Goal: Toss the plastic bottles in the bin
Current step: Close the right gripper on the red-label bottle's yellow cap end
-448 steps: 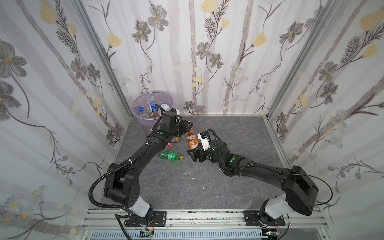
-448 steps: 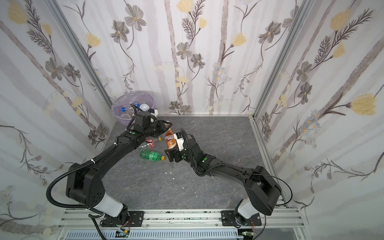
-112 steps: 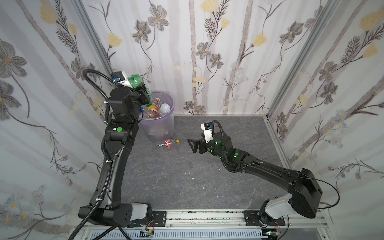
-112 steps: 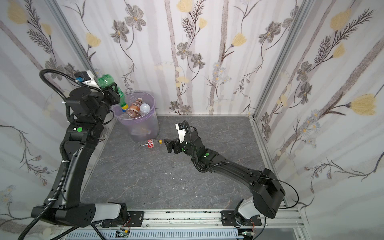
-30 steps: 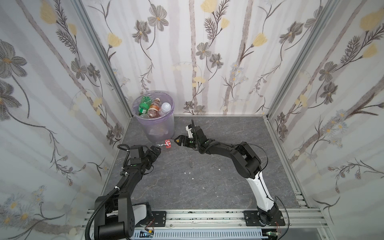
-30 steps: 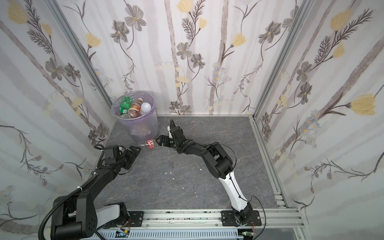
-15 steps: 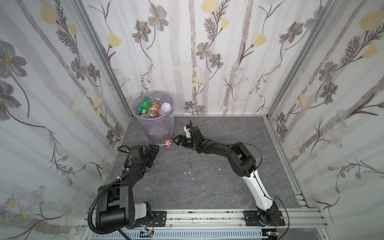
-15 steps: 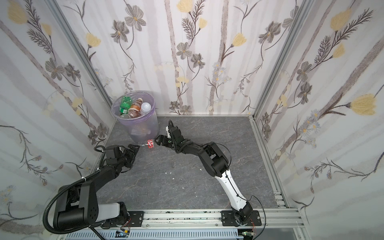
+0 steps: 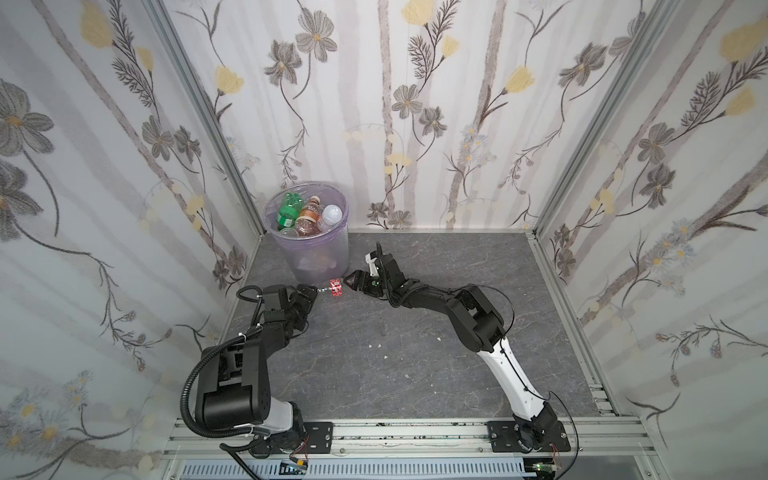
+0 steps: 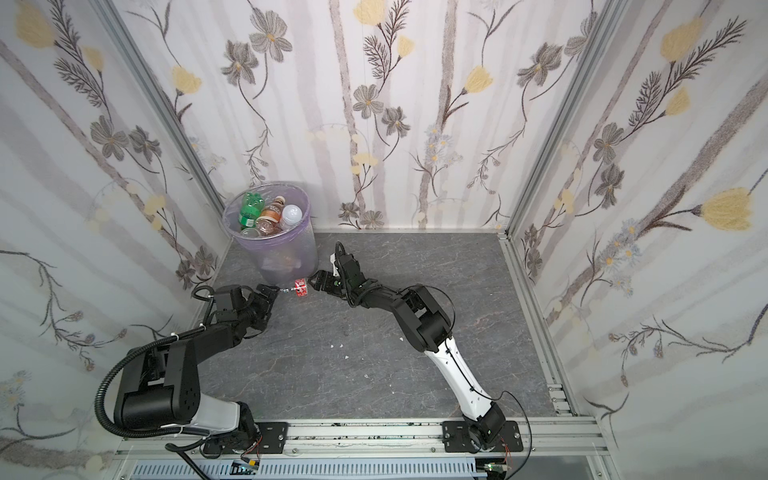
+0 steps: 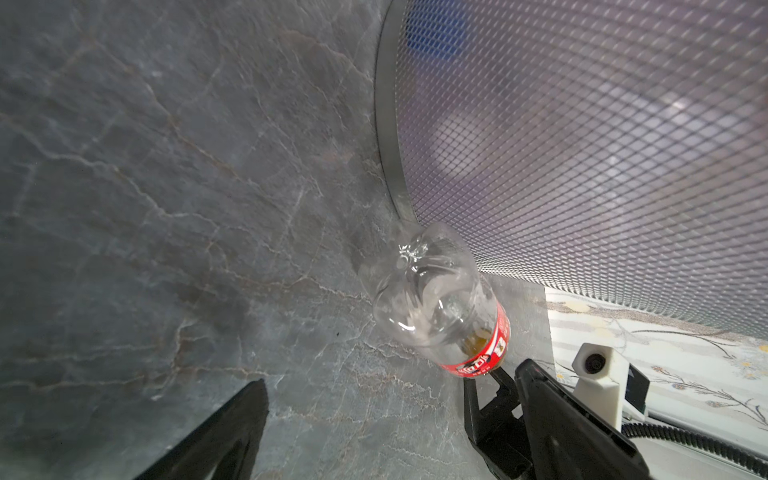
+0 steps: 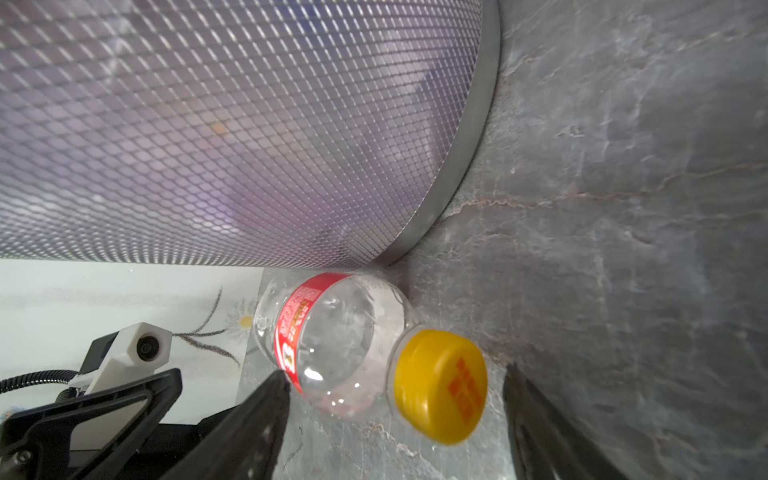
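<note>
Red-labelled bottle (image 12: pixel 332 332) lying on the grey floor (image 9: pixel 415 353) against the foot of the bin (image 9: pixel 322 249), far left, right gripper (image 12: pixel 392 378) straddling its yellow cap (image 12: pixel 440 386), jaws apart, holding nothing, left gripper (image 9: pixel 311 293) gaping wide and empty near its base

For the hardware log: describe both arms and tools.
The left arm and right arm are black jointed links, white near the base. A ribbed black hose loops off the left; a thin black cable follows the right. The left tool and right tool are black, tapered.

Bin (image 12: pixel 249 124) contents blurry thru wall
</note>
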`<state>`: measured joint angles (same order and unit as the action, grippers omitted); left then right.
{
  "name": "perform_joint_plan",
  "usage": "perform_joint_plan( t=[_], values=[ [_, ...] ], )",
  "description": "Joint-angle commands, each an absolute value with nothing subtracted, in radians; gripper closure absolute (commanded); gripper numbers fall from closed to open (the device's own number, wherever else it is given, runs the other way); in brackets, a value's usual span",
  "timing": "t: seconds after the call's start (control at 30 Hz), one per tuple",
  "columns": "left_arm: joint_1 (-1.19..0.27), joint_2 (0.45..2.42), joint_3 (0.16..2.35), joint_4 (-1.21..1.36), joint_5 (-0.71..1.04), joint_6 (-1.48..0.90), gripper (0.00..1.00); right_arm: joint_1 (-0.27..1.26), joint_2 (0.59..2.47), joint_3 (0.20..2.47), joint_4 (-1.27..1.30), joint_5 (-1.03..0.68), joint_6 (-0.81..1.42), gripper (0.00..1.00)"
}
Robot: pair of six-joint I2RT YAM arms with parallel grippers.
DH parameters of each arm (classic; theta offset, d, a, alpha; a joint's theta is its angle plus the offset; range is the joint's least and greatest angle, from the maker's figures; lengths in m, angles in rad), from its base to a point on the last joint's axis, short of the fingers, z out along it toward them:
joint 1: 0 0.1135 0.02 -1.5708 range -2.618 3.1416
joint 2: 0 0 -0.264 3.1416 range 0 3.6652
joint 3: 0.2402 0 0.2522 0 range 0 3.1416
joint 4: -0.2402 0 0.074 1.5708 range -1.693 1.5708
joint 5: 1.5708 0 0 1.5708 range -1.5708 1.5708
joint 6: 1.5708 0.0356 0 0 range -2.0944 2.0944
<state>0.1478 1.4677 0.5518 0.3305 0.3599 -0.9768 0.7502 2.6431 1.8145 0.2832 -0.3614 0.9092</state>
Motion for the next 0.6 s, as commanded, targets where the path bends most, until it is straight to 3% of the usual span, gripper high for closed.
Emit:
perform_joint_plan(
  t=[0.0,0.57],
  values=[
    [0.147,1.479,0.557,0.370,0.356,-0.992,0.00,0.749,2.650,1.827,0.346,-0.375,0.936,0.26],
    [0.091,1.543,0.587,0.385,0.348,-0.997,0.00,0.750,2.661,1.826,0.380,-0.374,0.998,0.44]
  ],
)
